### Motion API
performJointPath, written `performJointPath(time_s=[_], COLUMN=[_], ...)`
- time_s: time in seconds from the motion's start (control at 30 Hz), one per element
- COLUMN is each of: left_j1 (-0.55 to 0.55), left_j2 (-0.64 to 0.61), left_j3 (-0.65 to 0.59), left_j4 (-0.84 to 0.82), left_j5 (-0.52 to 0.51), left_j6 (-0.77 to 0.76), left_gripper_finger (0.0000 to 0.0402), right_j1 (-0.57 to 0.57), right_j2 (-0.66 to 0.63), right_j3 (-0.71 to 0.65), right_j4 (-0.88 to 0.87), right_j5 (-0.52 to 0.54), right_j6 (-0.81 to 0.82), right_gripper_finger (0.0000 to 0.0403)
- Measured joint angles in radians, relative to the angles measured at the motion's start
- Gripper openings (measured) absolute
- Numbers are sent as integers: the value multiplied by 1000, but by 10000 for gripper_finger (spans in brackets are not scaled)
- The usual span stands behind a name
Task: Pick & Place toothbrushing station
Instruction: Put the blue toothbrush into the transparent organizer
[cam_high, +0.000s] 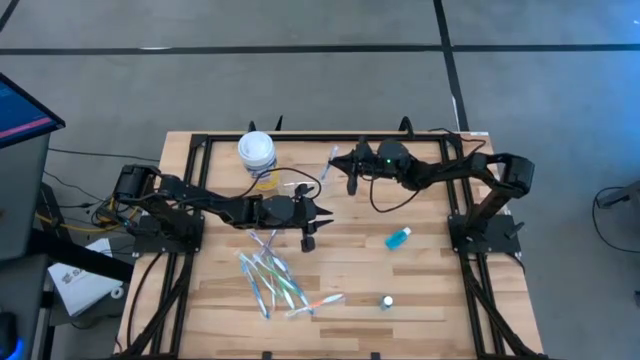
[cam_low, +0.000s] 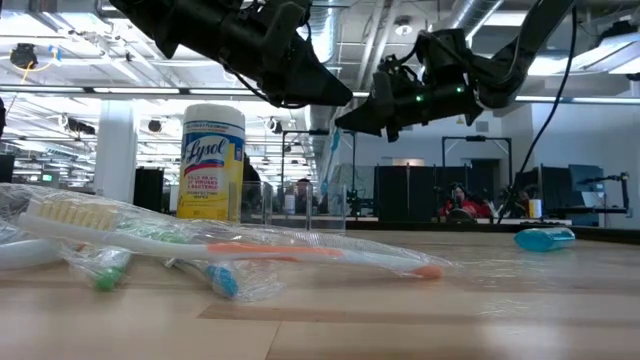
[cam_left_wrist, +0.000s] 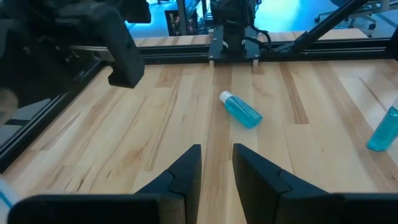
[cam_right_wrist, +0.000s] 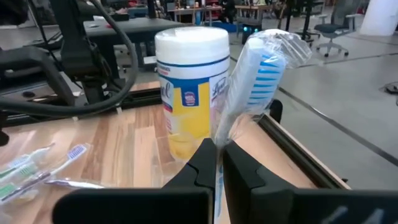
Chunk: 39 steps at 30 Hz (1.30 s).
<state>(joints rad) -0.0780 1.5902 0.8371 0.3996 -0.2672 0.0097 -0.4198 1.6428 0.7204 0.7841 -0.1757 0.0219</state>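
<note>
Near the table's back edge, the right gripper (cam_right_wrist: 219, 163) reaches in toward the middle, clamped on a wrapped blue-bristled toothbrush (cam_right_wrist: 252, 81) beside the Lysol canister (cam_right_wrist: 189, 87). The left gripper (cam_left_wrist: 216, 160) stretches to mid-table, fingers slightly apart on nothing, above the plastic-wrapped toothbrush pile (cam_high: 272, 277). The left wrist view shows the gap between those fingers and the blue tube (cam_left_wrist: 241, 110) lying ahead of them. The low view faintly shows a clear cup (cam_low: 322, 208) near the canister.

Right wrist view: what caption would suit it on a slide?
Right gripper shut on a wrapped toothbrush, held up before the yellow canister.
</note>
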Motion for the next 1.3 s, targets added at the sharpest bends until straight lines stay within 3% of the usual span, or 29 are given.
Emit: performJointPath(time_s=[1.3], left_j1=[0], left_j2=[0], left_j3=[0], left_j4=[5], left_j5=[1], left_j6=[-26], left_gripper_finger=[86], right_j1=[11], right_j2=[0], right_j3=[0], right_j4=[-67], right_j5=[0], right_j6=[31], right_gripper_finger=[26])
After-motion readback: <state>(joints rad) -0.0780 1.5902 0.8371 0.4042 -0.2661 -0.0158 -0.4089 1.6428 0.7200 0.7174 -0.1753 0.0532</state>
